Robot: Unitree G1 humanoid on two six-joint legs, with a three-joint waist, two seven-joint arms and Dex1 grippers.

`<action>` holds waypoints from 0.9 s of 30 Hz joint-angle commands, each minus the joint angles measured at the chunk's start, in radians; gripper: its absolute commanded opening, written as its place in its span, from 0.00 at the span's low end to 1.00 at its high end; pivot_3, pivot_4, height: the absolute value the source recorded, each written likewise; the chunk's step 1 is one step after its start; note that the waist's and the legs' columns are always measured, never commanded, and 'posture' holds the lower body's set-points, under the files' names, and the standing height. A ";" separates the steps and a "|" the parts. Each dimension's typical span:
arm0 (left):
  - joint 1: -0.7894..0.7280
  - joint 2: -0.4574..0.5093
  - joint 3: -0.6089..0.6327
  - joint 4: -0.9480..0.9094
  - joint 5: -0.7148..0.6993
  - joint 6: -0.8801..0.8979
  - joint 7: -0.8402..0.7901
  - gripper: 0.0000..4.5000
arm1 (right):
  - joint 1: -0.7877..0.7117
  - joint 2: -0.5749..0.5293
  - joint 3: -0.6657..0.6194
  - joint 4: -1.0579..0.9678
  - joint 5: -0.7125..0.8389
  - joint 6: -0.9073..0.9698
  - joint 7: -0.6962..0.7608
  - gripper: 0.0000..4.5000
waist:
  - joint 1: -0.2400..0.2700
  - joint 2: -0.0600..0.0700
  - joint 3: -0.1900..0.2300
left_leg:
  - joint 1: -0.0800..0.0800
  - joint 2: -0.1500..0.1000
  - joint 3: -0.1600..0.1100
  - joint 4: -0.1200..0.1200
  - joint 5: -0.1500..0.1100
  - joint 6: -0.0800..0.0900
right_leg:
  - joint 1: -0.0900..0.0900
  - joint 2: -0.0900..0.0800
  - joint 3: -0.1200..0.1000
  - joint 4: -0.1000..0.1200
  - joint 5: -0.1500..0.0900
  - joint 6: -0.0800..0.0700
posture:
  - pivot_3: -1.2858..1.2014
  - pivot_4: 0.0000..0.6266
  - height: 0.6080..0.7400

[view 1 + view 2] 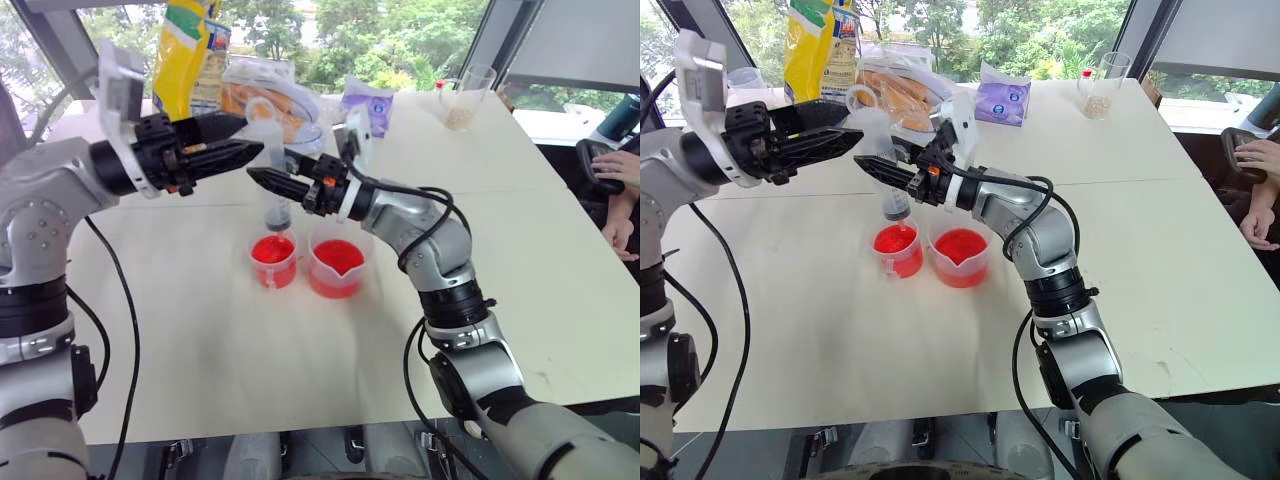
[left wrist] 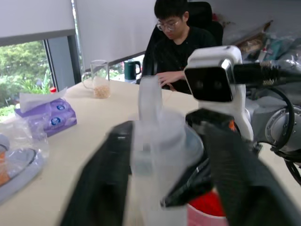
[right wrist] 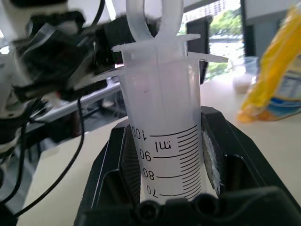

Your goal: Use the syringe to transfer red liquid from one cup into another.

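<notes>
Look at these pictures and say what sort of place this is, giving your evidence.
Probably an office or lab room: a large pale table by big windows, a person seated at the far end, and a tissue pack and snack bags lying about.

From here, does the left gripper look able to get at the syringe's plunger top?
Probably yes. The left gripper sits open right at the plunger end of the syringe, whose barrel the right gripper clamps upright over the smaller cup. Nothing stands between.

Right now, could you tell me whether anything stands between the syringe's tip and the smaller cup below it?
Nothing visible does: the syringe, clamped upright in the right gripper, hangs tip-down directly over the smaller cup, with only open air between.
</notes>
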 commanded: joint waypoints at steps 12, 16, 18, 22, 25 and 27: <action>0.124 0.138 0.122 -0.021 -0.008 0.000 -0.031 0.99 | 0.006 0.024 0.000 -0.104 0.039 0.021 -0.014 0.32 | -0.003 0.000 0.000 | 0.000 0.001 0.000 0.000 0.000 0.000 | -0.001 0.000 0.000 0.000 0.000 0.000 | 0.52 0.24 1.00; 0.155 0.137 0.117 -0.052 -0.015 -0.007 -0.037 0.99 | -0.034 -0.002 -0.039 -0.098 0.048 0.063 -0.046 0.32 | 0.002 0.000 0.000 | 0.000 0.001 0.000 0.000 0.000 0.000 | 0.000 -0.001 0.000 0.000 0.000 0.000 | 0.52 0.24 1.00; 0.163 0.129 0.112 -0.066 -0.022 -0.009 -0.039 0.99 | -0.081 -0.026 -0.089 -0.097 0.072 0.115 -0.086 0.32 | 0.002 0.000 0.000 | 0.000 0.001 0.000 0.000 0.000 0.000 | 0.000 -0.001 0.000 0.000 0.000 0.000 | 0.52 0.24 1.00; 0.178 0.106 0.085 -0.087 -0.012 -0.020 -0.037 0.99 | -0.215 -0.106 -0.242 -0.066 0.154 0.310 -0.223 0.32 | 0.002 0.000 0.000 | -0.001 0.001 0.000 0.000 0.000 0.000 | -0.001 -0.001 0.000 0.000 0.000 0.000 | 0.52 0.24 1.00; 0.198 0.093 0.066 -0.110 -0.009 -0.027 -0.044 0.99 | -0.316 -0.210 -0.323 0.014 0.151 0.514 -0.344 0.32 | 0.001 0.000 0.000 | -0.001 0.001 0.000 -0.001 0.000 0.000 | -0.001 -0.001 0.000 0.000 0.000 0.000 | 0.52 0.24 1.00; 0.214 0.083 0.057 -0.125 -0.004 -0.035 -0.047 0.99 | -0.351 -0.308 -0.314 0.082 0.094 0.653 -0.403 0.32 | 0.002 0.000 0.000 | -0.001 0.001 0.000 -0.001 0.000 0.000 | -0.001 -0.002 0.000 -0.001 0.000 0.000 | 0.52 0.24 1.00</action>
